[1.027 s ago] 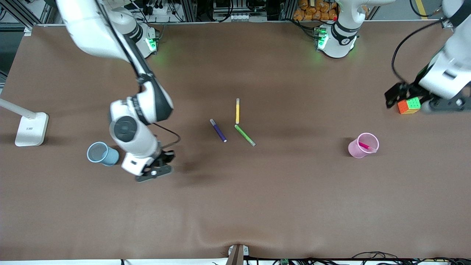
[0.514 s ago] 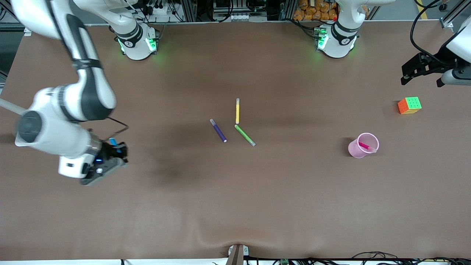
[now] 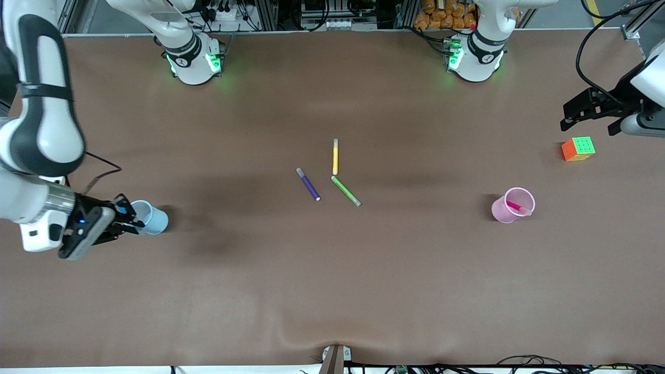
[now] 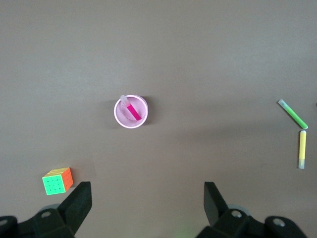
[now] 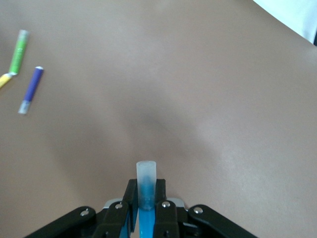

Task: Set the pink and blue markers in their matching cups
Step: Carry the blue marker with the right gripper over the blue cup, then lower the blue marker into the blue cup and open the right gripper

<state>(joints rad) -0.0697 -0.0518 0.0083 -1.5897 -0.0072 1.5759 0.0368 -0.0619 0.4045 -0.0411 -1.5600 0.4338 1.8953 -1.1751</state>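
Observation:
My right gripper [image 3: 126, 218] is shut on the blue marker [image 5: 146, 179], whose greyish cap sticks out past the fingertips in the right wrist view. It hangs high above the light blue cup [image 3: 154, 220], on the side toward the right arm's end of the table. The pale pink cup [image 3: 513, 205] stands toward the left arm's end with the pink marker [image 3: 515, 206] leaning inside it; both show in the left wrist view, cup [image 4: 119, 117] and marker [image 4: 132, 110]. My left gripper [image 3: 590, 110] is open and empty, high over the table's end above the cube.
A purple marker [image 3: 308, 184], a yellow marker [image 3: 335, 157] and a green marker [image 3: 346, 191] lie together mid-table. A coloured cube [image 3: 577, 148] sits near the left arm's end. A white object [image 5: 292, 17] shows at the right wrist view's corner.
My right arm swung with the blue marker from beside the blue cup, across it, toward the table's end. My left gripper lifted off the cube's spot and now hovers above it.

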